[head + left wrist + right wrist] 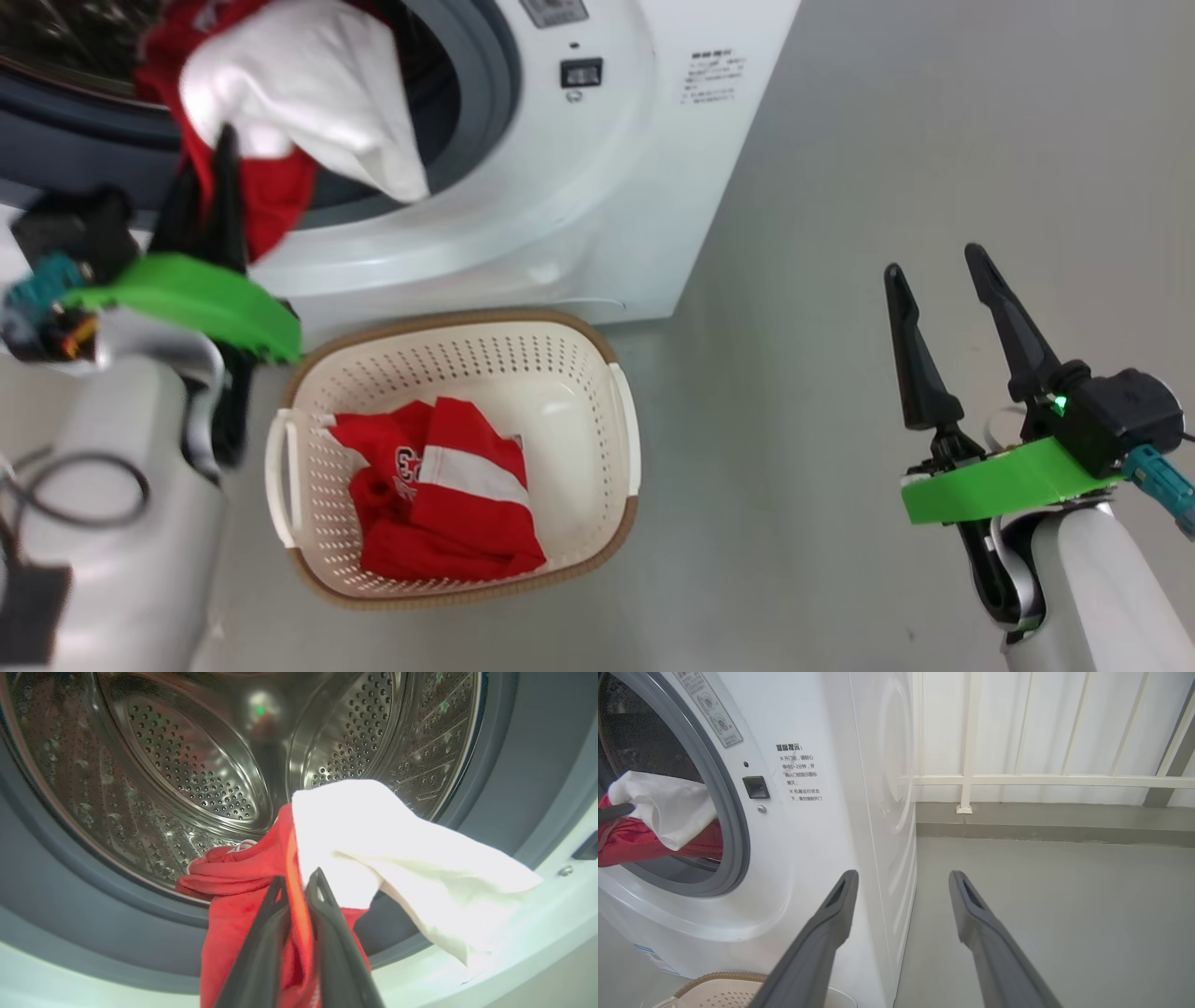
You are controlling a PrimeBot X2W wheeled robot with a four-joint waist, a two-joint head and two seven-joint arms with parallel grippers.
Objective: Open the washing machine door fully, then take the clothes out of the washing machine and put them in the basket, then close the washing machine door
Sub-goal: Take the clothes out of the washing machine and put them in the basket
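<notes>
left fingers (pixel 261 952) together, right fingers (pixel 826 933) apart

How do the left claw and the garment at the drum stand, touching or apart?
Touching. Left wrist view: left claw pinches a red fold of the garment.

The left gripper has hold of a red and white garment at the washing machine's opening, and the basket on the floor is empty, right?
Not quite. The basket isn't empty: the head view shows a red garment with a white stripe lying in it. The left gripper does hold a red and white garment at the opening of the washing machine.
</notes>
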